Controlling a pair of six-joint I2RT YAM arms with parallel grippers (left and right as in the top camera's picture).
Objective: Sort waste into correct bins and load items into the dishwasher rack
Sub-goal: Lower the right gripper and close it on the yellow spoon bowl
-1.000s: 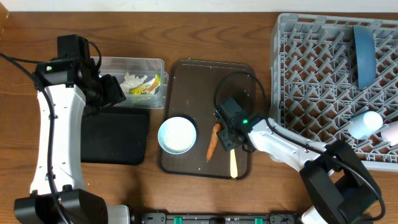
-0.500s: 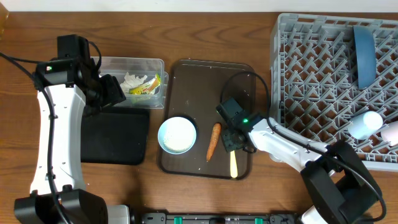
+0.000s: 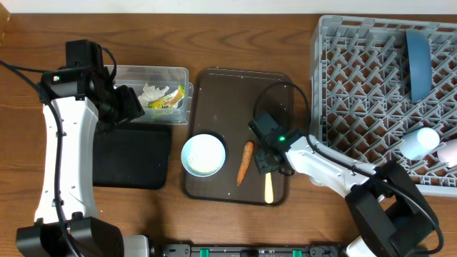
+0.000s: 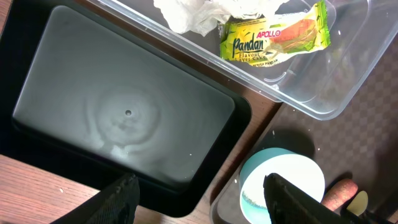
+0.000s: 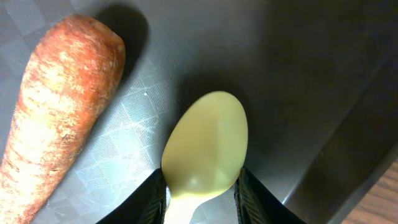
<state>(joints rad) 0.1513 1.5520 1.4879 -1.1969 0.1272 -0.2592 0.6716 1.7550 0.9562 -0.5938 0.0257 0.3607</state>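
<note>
On the brown serving tray (image 3: 221, 93) the pale yellow spoon (image 3: 268, 188) (image 5: 205, 143) lies flat, and my right gripper (image 3: 265, 165) (image 5: 200, 202) is shut on it near the bowl end, a finger against each side. The orange carrot (image 3: 244, 162) (image 5: 56, 106) lies just left of it, untouched. A white bowl (image 3: 203, 155) (image 4: 283, 180) stands on the tray's left part. My left gripper (image 3: 128, 106) (image 4: 199, 199) hangs open and empty over the far edge of the black tray (image 3: 132, 157) (image 4: 124, 112). The clear tub (image 3: 150, 75) (image 4: 311, 93) holds white paper (image 4: 199, 12) and the yellow-green wrapper (image 3: 170, 98) (image 4: 273, 37).
The grey dishwasher rack (image 3: 371, 93) fills the right side. A dark blue plate (image 3: 418, 61) stands upright in it, and a pink-white cup (image 3: 419, 141) and a light blue cup (image 3: 450, 151) lie at its right edge. The right arm's cable loops over the brown tray.
My right gripper's jaws have narrowed onto the spoon's sides. The left arm, carrot and bowl have stayed put.
</note>
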